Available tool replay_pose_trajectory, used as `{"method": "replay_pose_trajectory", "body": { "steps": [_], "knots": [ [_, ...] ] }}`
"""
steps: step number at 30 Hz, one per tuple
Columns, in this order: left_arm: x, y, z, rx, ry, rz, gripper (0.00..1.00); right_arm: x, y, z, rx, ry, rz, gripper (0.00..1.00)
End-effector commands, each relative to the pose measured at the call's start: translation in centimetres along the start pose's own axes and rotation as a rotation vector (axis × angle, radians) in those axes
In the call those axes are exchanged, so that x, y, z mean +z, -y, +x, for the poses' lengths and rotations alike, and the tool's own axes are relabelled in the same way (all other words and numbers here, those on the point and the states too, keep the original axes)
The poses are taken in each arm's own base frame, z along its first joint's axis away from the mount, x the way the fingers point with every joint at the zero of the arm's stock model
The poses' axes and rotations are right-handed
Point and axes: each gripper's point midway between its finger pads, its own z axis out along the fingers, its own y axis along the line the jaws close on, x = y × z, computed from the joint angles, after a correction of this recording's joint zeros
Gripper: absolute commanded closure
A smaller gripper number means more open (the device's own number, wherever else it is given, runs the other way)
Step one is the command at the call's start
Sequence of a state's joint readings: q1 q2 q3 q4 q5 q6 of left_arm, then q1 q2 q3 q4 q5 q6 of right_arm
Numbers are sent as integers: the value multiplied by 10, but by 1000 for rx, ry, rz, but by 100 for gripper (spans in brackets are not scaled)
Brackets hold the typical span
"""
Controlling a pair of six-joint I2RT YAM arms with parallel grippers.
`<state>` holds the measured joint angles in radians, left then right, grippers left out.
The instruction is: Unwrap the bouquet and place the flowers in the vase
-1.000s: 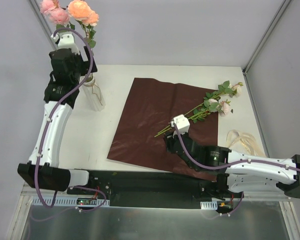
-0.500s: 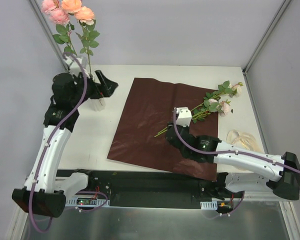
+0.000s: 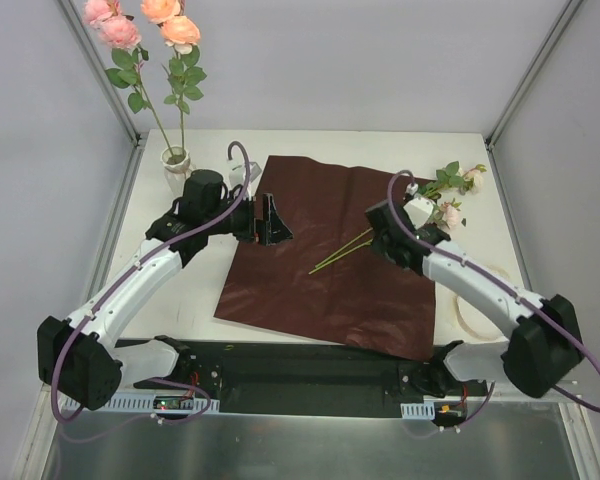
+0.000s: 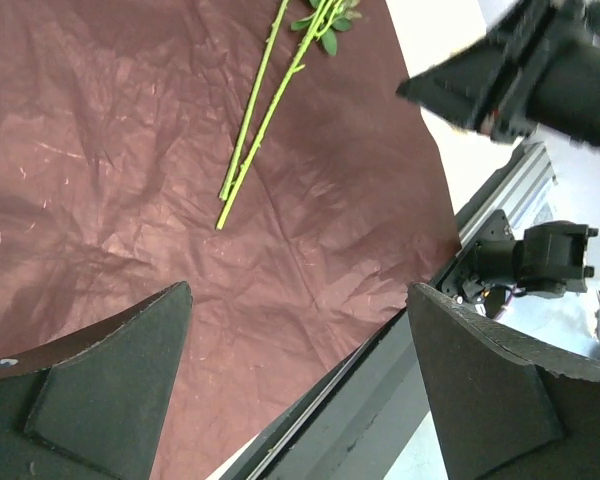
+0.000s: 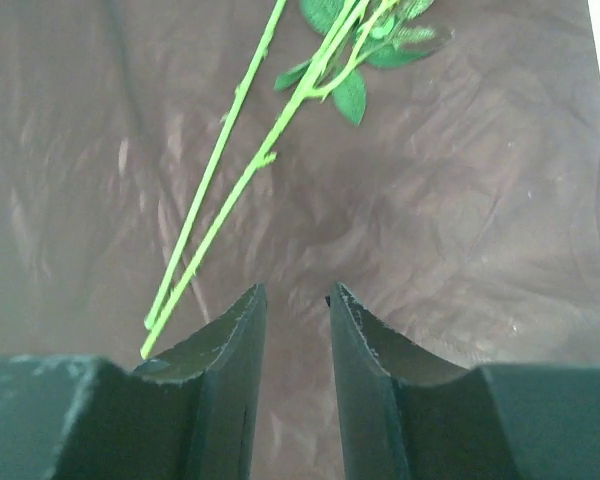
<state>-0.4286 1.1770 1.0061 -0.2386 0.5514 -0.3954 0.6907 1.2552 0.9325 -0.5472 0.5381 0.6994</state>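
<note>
The bouquet is undone: its dark red wrapping paper [image 3: 310, 270] lies flat on the table. Two long-stemmed flowers [image 3: 342, 252] rest across the paper, their blooms [image 3: 450, 205] at its right edge. Other pink roses [image 3: 140, 25] stand in the clear glass vase [image 3: 176, 165] at the back left. My left gripper [image 3: 280, 225] hovers over the paper's left part, open wide and empty [image 4: 300, 380], with the green stems [image 4: 255, 130] ahead of it. My right gripper [image 3: 378, 238] hangs above the paper just right of the stems [image 5: 230, 180]. Its jaws [image 5: 295, 295] stand narrowly apart with nothing between them.
A cream ribbon [image 3: 480, 290] lies on the white table at the right, partly under my right arm. The enclosure's walls and metal posts [image 3: 525, 80] close in the sides and back. The black base rail [image 4: 380, 400] runs along the near edge.
My left arm left the vase and swung right and down to the paper, leaving roses standing in the vase. My right arm swung down toward the stems' leafy end, its jaws narrowing.
</note>
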Motion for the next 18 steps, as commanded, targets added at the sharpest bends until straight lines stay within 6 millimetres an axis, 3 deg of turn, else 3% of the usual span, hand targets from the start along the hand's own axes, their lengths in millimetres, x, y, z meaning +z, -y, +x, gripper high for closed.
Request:
{"method": "replay_pose_trajectory", "body": {
  "steps": [1,2,3,4,6,11,18],
  "knots": [
    [-2,8,7,50,-1,49,12,27,-8,-17,136,-145,57,67],
    [-2,8,8,59,-5,51,12,33,-8,-18,146,-168,83,68],
    [-1,9,9,57,-11,55,12,34,-18,-40,173,-158,77,69],
    [0,9,9,60,-11,54,12,46,-10,-29,143,-208,158,69],
    [3,2,11,60,-17,32,13,52,-24,-49,146,-186,159,70],
    [9,-2,17,60,-37,21,14,83,-32,-41,240,-239,248,71],
    [7,0,17,47,-34,23,14,110,-33,-7,380,-354,324,71]
  ]
}}
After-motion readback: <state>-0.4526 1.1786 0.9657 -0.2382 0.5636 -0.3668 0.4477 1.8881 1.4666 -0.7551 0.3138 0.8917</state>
